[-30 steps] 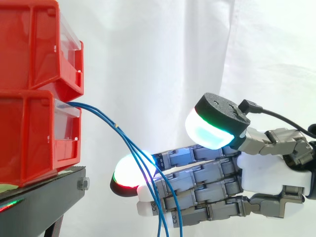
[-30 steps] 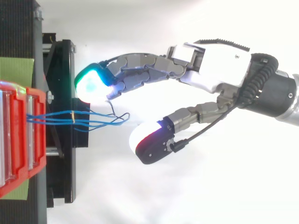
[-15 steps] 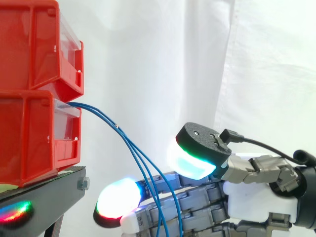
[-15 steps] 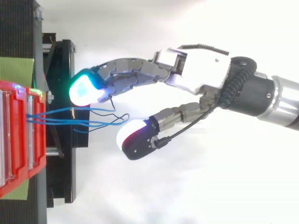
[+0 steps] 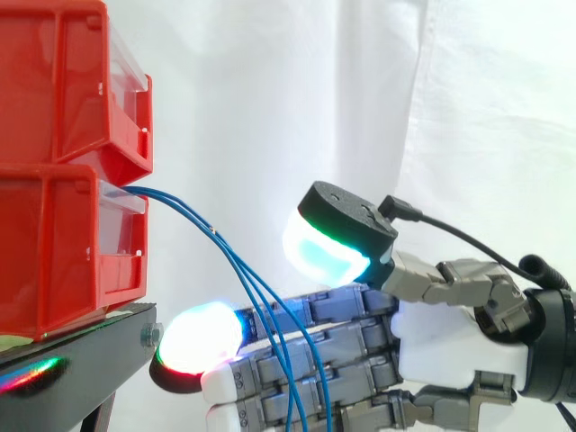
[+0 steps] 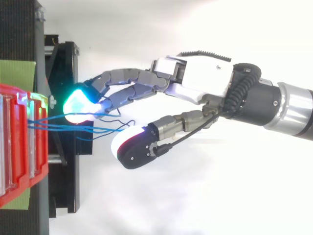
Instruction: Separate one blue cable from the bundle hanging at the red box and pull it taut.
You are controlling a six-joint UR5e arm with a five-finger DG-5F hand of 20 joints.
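Blue cables (image 5: 241,273) spill from the lower red box (image 5: 54,252) at 9 o'clock in the side view. They sag toward 6 o'clock across the front of the robot's hand (image 5: 450,333), which reaches in from 4 o'clock. The hand is spread, fingers near straight and thumb raised clear, clamped on nothing.

From above, the strands (image 6: 54,126) run thru the gap btwn the cyan-lit fingertips (image 6: 78,103) at 10 o'clock and the thumb pad (image 6: 128,147) at 6 o'clock. That stance looks chosen to bracket the bundle, w/ the fingers behind the cables as a backstop and the thumb ready to press one strand against them.

Whether a fingertip touches the top strand, can't tell. All strands hang slack and close together, so separation appears not yet begun. Closing now would prob. trap several at once.

An upper bin (image 5: 63,81) sits stacked on the box, both on a black stand (image 5: 81,355) before a white curtain (image 5: 270,90).
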